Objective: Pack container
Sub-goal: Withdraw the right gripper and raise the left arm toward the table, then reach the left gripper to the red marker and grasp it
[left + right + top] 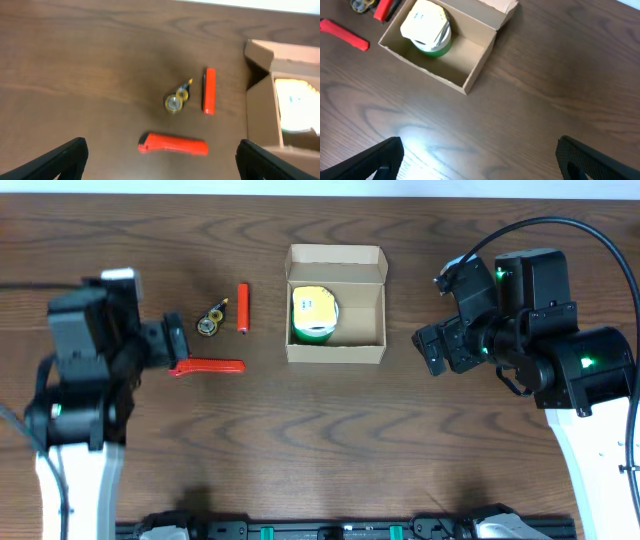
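The tan cardboard container (361, 330) stands open at the table's middle, its flap lid back. A green tape roll with a yellow and white top (314, 313) lies in its left half; it also shows in the right wrist view (426, 30). A red box cutter (208, 366), a red marker (243, 308) and a small yellow tape roll (210, 321) lie left of the container. My left gripper (160, 167) is open and empty, above the table just short of the box cutter (173, 144). My right gripper (480, 160) is open and empty, right of the container (479, 60).
The dark wooden table (330, 440) carries everything. In the left wrist view the marker (209, 91) and small yellow roll (175, 101) lie beyond the cutter, with the container's wall (260, 115) at the right. A black rail runs along the front edge (330, 530).
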### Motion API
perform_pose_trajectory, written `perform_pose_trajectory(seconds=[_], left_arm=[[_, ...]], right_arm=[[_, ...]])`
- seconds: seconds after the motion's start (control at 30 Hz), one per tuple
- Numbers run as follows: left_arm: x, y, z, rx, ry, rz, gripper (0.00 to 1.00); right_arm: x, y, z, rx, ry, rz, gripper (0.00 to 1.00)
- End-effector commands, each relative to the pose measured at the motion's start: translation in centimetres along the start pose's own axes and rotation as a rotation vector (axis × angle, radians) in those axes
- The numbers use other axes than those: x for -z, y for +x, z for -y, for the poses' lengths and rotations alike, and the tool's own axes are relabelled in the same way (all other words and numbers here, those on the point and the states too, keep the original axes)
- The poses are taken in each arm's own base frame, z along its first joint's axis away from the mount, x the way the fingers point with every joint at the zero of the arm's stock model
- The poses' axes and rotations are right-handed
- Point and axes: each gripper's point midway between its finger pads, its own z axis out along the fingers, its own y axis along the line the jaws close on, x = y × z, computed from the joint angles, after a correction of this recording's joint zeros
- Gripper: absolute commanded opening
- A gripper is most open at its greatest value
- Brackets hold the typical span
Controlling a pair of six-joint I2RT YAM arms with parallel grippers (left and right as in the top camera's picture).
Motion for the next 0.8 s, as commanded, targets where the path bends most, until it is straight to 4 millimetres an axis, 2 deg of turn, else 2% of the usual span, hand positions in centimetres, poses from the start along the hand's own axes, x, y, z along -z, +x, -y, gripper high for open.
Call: perform_pose_trajectory(seconds=[0.0,0.17,0.43,0.63,0.77], left_arm=[[-1.7,-0.6,0.4,-0.008,0.017,-0.015,0.95],[-4.2,-0.2,1.2,-0.008,0.071,-0.058,0.95],[-8.0,0.0,4.2,-0.040,0.246,-0.092,0.95],[-11.2,2.2,5.1,-0.136,0.156,-0.177,0.95],[-13.0,3.4,7.3,-0.248,0.116,-0.200,0.95]], right_arm=[[0.4,0.5,0.2,0.010,0.010,-0.008,0.99],[0.4,0.8,0.2,0.009,0.007,-0.023,0.99],[0.4,0.8,0.2,0.008,0.007,-0.023,0.99],[0.4,0.8,0.2,0.009,0.007,-0.023,0.99],[0.4,0.8,0.2,0.009,0.007,-0.023,0.99]])
